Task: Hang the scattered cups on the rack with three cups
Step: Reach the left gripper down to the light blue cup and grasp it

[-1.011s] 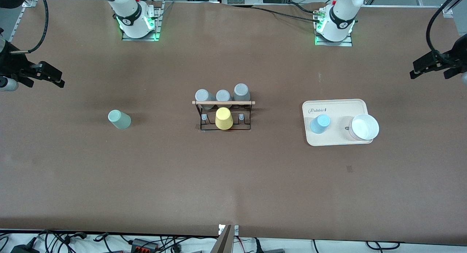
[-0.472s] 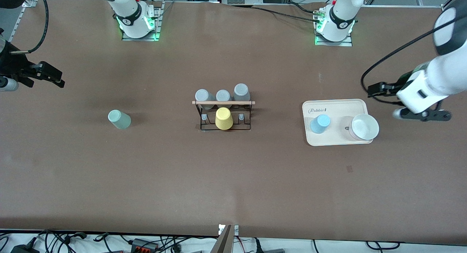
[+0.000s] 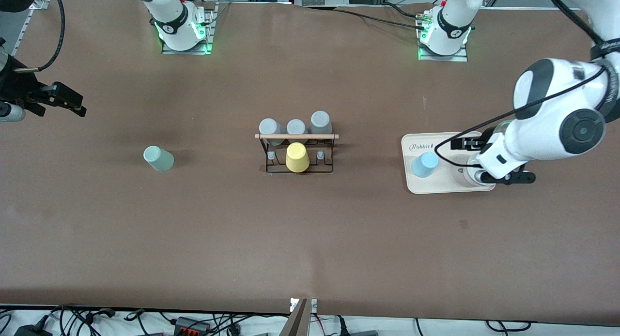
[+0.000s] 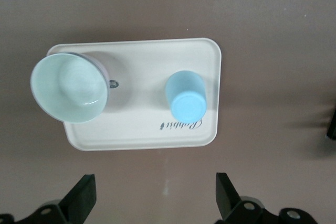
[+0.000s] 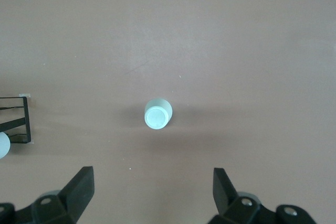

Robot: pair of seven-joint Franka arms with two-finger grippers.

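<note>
White bowl [image 4: 69, 85] shows whole from left wrist; front view hides it.

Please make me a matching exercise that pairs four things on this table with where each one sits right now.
Column one:
1. pale mint green plastic cup
2. light blue plastic cup
3. yellow plastic cup
4. white round bowl

Column two:
A. on a peg of the black wire rack, nearer the front camera than the grey cups
B. upside down on the bare table toward the right arm's end
C. on the beige tray, at its end toward the rack
D. on the beige tray, under the open left gripper

Pairs: 1-B, 2-C, 3-A, 4-D
</note>
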